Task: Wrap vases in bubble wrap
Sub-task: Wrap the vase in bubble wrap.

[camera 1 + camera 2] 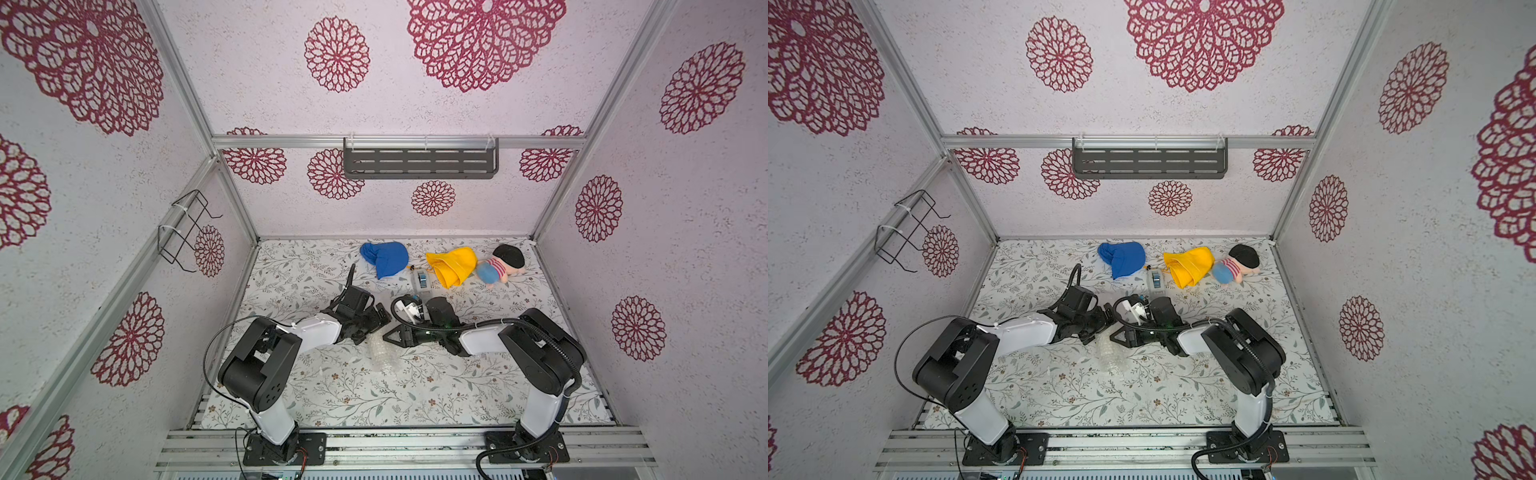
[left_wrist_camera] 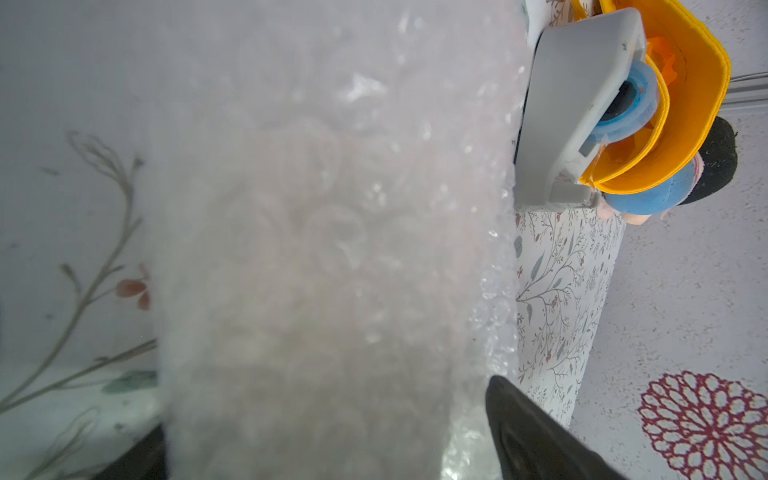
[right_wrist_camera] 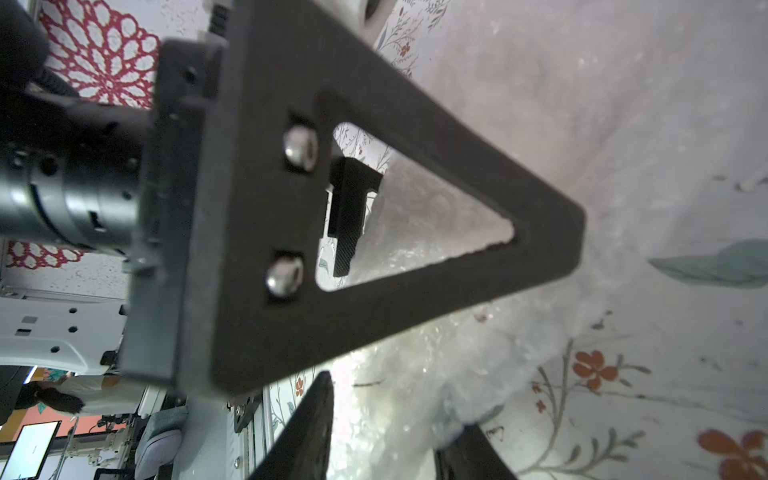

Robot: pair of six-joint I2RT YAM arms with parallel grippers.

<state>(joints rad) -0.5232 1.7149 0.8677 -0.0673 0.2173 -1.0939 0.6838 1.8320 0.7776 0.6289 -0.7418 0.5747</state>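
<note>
Lying near the middle of the table (image 1: pixel 478 386), the bubble wrap (image 1: pixel 383 356) is bunched into a crinkled roll. The vase cannot be made out apart from it and is judged to be inside. The left gripper (image 2: pixel 326 407) straddles the roll, fingers (image 2: pixel 536 436) spread wide and released. The right gripper (image 3: pixel 395 403) has its fingers partly apart with wrap between them; whether they pinch it I cannot tell. Rolling looks about finished but unsecured. Next calls for one gripper pinning the loose edge while the other fetches the tape dispenser (image 1: pixel 420 280), farther back, short of the blue cloth (image 1: pixel 386 257) and yellow cloth (image 1: pixel 453 264) along the far edge.
</note>
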